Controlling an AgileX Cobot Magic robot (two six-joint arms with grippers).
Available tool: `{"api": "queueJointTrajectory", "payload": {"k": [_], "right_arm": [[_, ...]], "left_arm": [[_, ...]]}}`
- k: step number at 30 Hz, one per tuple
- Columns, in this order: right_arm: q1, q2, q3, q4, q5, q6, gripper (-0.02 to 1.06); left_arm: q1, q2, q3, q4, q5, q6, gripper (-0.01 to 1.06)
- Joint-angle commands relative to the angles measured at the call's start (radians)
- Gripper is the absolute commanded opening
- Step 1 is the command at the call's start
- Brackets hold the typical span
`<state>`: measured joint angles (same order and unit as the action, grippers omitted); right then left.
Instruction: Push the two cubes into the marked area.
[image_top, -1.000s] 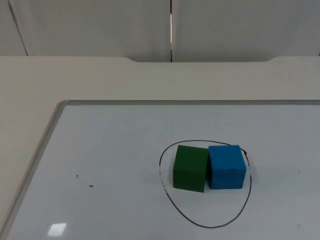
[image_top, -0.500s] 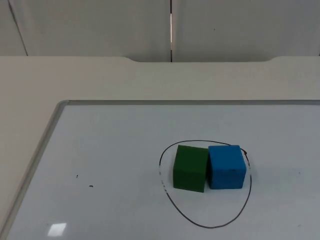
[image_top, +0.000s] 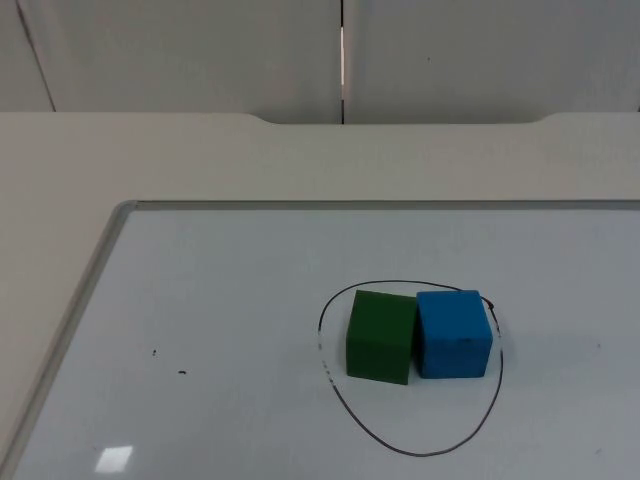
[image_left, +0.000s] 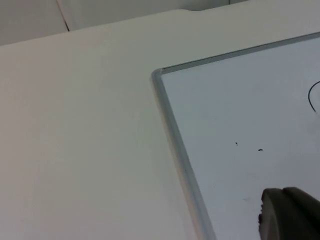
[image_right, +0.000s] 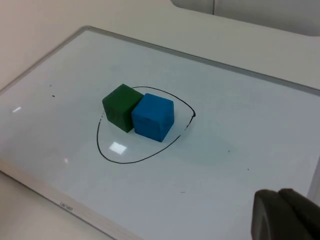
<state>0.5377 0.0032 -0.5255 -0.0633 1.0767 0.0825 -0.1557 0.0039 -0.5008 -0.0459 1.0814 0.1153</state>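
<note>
Both cubes lying side by side inside the drawn outline, with both arms drawn back from them.

The right gripper (image_right: 282, 215) is hanging above the near edge of the whiteboard (image_top: 200, 300), holding nothing; its fingers are closed. The left gripper (image_left: 290, 212) is waiting over the board's left rim, likewise empty and closed. Ahead of the right gripper, well apart, the blue cube (image_right: 153, 117) and the green cube (image_right: 120, 107) are sitting face to face, touching, within the marked area (image_top: 410, 450). The right arm appears nearer; the blue cube's outer corner is lying close to the line, so any remaining nudge would go inward.
</note>
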Motion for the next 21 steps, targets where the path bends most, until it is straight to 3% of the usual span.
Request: {"api": "queueJointTrajectory", "payload": {"k": [1,5,13,16,17,21], "right_arm": [[-0.003,-0.003,0.008,-0.010,0.002,0.003,0.00],[-0.003,-0.003,0.008,-0.019,0.002,-0.052,0.00],[-0.003,-0.003,0.010,-0.019,0.002,-0.056,0.00],[-0.003,-0.003,0.010,-0.015,0.002,-0.056,0.00],[-0.003,-0.003,0.010,-0.015,0.002,-0.056,0.00],[-0.003,-0.003,0.010,-0.013,0.002,-0.056,0.11]], "left_arm": [[0.005,-0.004,0.004,0.010,-0.003,0.012,0.00],[0.005,-0.004,0.004,0.008,-0.003,0.018,0.00],[0.005,-0.004,0.004,0.010,-0.003,0.018,0.02],[0.005,-0.004,0.004,0.010,-0.003,0.018,0.21],[0.005,-0.004,0.004,0.010,-0.003,0.018,0.21],[0.005,-0.004,0.004,0.010,-0.003,0.018,0.64]]}}
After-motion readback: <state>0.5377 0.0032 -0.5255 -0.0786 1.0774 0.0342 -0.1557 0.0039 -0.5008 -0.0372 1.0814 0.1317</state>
